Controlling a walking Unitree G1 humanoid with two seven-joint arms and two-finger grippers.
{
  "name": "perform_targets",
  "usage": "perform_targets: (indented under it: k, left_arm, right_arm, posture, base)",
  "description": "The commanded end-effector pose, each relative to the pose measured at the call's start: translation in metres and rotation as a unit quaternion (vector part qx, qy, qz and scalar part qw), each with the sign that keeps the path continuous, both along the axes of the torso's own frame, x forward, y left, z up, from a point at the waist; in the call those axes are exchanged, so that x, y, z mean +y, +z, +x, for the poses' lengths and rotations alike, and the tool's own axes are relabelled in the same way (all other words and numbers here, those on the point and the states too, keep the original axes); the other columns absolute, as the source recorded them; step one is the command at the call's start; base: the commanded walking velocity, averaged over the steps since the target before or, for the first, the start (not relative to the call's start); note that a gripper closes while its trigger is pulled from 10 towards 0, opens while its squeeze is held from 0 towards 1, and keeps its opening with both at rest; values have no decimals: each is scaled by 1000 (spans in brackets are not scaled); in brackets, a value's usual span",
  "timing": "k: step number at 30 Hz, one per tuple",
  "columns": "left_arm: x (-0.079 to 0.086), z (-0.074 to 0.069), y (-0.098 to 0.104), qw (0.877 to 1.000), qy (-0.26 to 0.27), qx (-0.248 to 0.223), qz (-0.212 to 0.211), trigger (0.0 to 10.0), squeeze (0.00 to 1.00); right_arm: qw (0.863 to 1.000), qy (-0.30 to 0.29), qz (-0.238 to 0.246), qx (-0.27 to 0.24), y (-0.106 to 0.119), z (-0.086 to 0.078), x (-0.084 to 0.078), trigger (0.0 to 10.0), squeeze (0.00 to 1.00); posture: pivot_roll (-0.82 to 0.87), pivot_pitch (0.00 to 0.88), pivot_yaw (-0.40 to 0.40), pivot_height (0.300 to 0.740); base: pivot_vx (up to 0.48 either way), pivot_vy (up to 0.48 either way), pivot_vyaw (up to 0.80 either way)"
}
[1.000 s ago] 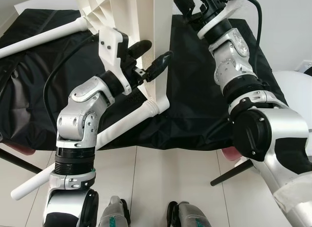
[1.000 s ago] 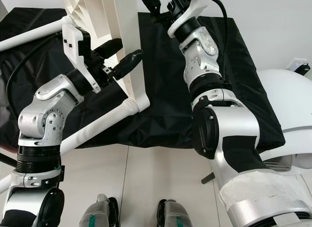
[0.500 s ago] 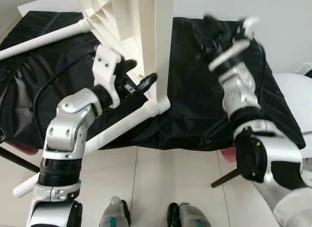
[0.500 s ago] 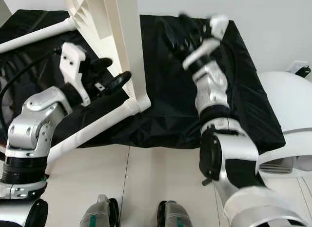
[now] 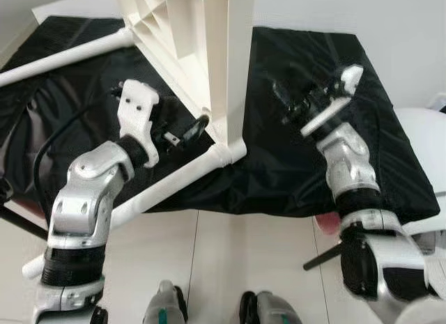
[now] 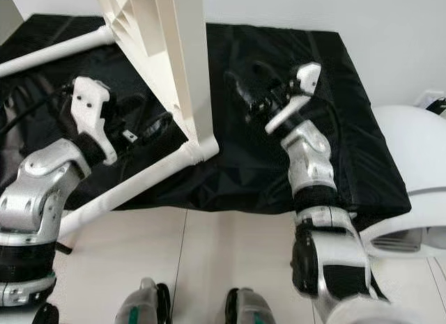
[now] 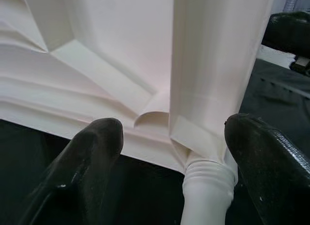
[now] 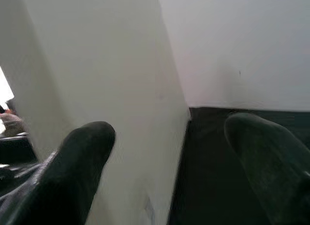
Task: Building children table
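A white plastic tabletop stands on its edge on a black cloth. One white tube leg is plugged into its lower corner and runs down to the left over the floor. A second leg lies at the back left. My left gripper is open just left of that corner. In the left wrist view its fingertips frame the leg socket without touching it. My right gripper hovers open to the right of the tabletop, facing the flat white panel.
The cloth-covered surface ends at a front edge above pale floor tiles. A white rounded object sits at the right. A dark rod slants below the cloth on the right. My feet stand at the bottom.
My right arm has swung down from the top of the tabletop to a lower spot on its right. My left gripper has drawn back down and to the left, away from the tabletop's edge.
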State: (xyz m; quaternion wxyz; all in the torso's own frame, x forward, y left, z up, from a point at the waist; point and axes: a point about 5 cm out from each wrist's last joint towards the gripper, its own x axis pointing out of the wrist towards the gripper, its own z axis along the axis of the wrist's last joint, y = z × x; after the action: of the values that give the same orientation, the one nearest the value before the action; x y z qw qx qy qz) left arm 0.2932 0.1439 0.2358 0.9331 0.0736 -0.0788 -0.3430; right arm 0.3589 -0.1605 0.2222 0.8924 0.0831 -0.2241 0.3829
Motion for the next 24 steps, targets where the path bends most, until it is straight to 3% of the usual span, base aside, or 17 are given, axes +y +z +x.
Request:
perform_targets:
  k: [1, 10, 17, 24]
  left_arm:
    - [2, -7, -5, 1000, 18, 3, 5, 10000, 0]
    - [3, -17, -16, 1000, 14, 16, 7, 10000, 0]
    - [6, -20, -9, 1000, 31, 1, -1, 10000, 0]
    - [11, -20, -4, 997, 78, -12, -5, 10000, 0]
  right_arm:
    - [1000, 25, -17, -1, -1, -12, -4, 10000, 0]
    - [998, 45, -37, 6, -8, -32, -7, 10000, 0]
    - [995, 86, -53, 11, -3, -45, 7, 10000, 0]
    - [994, 101, -52, 6, 2, -44, 21, 10000, 0]
  posture:
    - [49, 75, -62, 740]
    - [45, 72, -59, 740]
    - [66, 70, -75, 740]
    - [87, 70, -92, 740]
  base:
    - [0, 0, 0]
    - [0, 0, 0]
    - [0, 0, 0]
    - [0, 0, 0]
